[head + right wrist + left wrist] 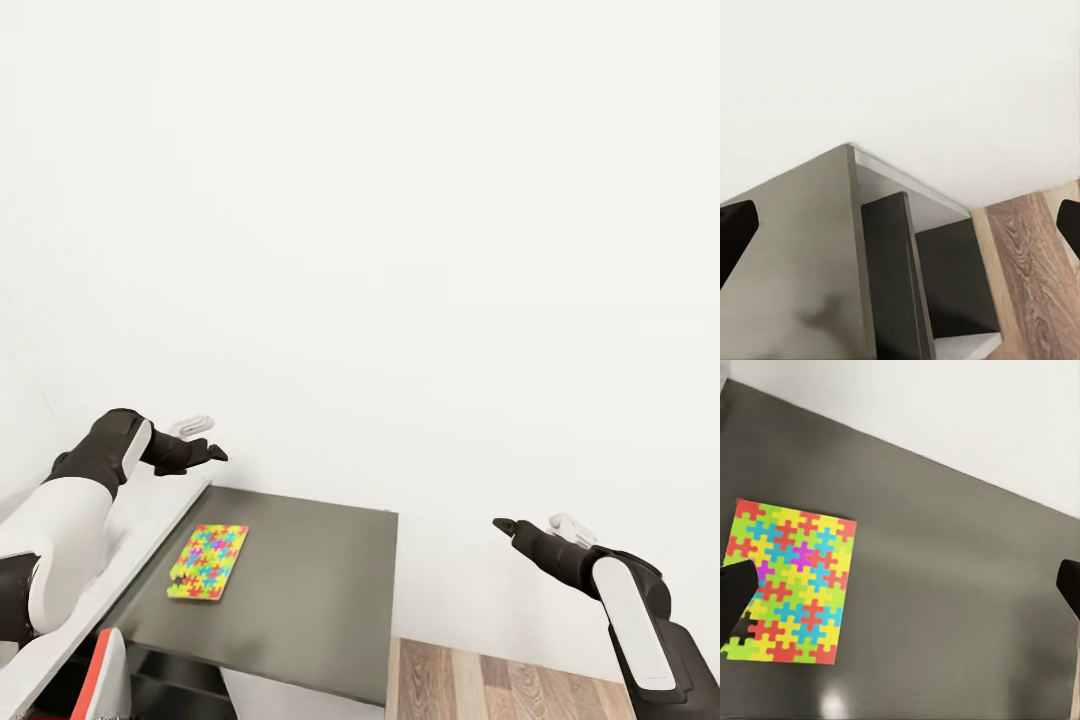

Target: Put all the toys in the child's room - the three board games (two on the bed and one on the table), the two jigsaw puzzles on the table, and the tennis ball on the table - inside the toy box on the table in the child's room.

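Both grippers stand with their fingers apart and nothing between them. Left gripper (205, 452) hangs above the dark-grey section of the table (300, 590), towards its far side; in the left wrist view its two dark fingertips (736, 592) show at opposite edges of the frame with a wide gap, and the grey surface lies below them. One jigsaw puzzle (208, 561) lies flat on that dark-grey section, near its left edge and just beside the white top, a thin rectangle of interlocking yellow, red, blue and green pieces. From the left wrist camera the puzzle (789, 581) sits under one fingertip, which covers part of its edge, though whether the finger touches it I cannot tell; the other fingertip is well apart from it over bare grey surface. Right gripper (507, 524) is held out in the air to the right of the table, past its right-hand edge and above the wood-plank floor (500, 685), pointing toward the white wall (400, 200). Its wrist camera looks down on the table's corner (795, 255), the dark shelves beneath it and the floor (1027, 270) beside, with the two fingertips (735, 232) again at opposite edges of the frame. A red-and-white chair (105, 680) shows at the bottom left of the head view, beside the table.
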Tool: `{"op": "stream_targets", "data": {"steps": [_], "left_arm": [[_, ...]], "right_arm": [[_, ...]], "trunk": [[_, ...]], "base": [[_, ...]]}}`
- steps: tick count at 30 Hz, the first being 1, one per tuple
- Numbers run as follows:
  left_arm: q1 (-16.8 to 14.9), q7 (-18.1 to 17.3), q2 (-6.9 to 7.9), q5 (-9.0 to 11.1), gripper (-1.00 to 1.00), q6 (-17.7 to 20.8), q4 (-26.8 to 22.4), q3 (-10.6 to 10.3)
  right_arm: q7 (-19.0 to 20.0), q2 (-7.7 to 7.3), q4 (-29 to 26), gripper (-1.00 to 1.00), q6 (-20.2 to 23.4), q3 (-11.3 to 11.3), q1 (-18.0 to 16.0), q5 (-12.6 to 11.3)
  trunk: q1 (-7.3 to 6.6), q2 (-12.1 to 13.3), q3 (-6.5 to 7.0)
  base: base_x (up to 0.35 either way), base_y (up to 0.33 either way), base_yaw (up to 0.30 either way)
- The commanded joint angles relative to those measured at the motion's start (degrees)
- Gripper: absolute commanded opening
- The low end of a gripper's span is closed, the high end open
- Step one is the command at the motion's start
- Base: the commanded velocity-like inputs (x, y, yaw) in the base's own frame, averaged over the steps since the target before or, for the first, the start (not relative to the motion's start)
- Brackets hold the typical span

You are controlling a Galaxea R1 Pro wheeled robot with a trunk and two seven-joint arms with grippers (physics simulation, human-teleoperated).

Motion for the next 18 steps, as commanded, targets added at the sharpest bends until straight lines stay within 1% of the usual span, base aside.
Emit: {"op": "stream_targets", "data": {"steps": [1, 3, 7, 14, 18], "left_arm": [[-0.1, -0.3, -0.04, -0.4, 1.0, 0.2, 0.0, 0.3], [-0.1, -0.3, -0.04, -0.4, 1.0, 0.3, 0.0, 0.3], [-0.1, -0.3, -0.04, -0.4, 1.0, 0.3, 0.0, 0.3], [-0.1, -0.3, -0.12, -0.3, 1.0, 0.2, 0.0, 0.2], [-0.1, -0.3, -0.13, -0.3, 1.0, 0.2, 0.0, 0.2]], "right_arm": [[-0.5, -0.01, 0.0, 1.0, 0.2, 0.0, 0.0, -0.6], [-0.5, -0.01, 0.0, 1.0, 0.2, 0.0, 0.0, -0.6], [-0.5, -0.01, 0.1, 1.0, 0.2, 0.0, 0.0, -0.6], [-0.5, -0.01, 0.1, 1.0, 0.2, 0.0, 0.0, -0.6], [-0.5, -0.01, 0.2, 1.0, 0.2, 0.0, 0.0, -0.6]], "trunk": [[0.04, -0.1, -0.12], [0.04, -0.1, -0.12], [0.04, -0.1, -0.12], [0.04, -0.1, -0.12], [0.04, -0.1, -0.12]], "base": [[0.045, 0.0, 0.249], [0.024, 0.0, 0.157], [0.02, 0.0, 0.052], [0.179, 0.0, 0.007], [0.073, 0.0, 0.001]]}}
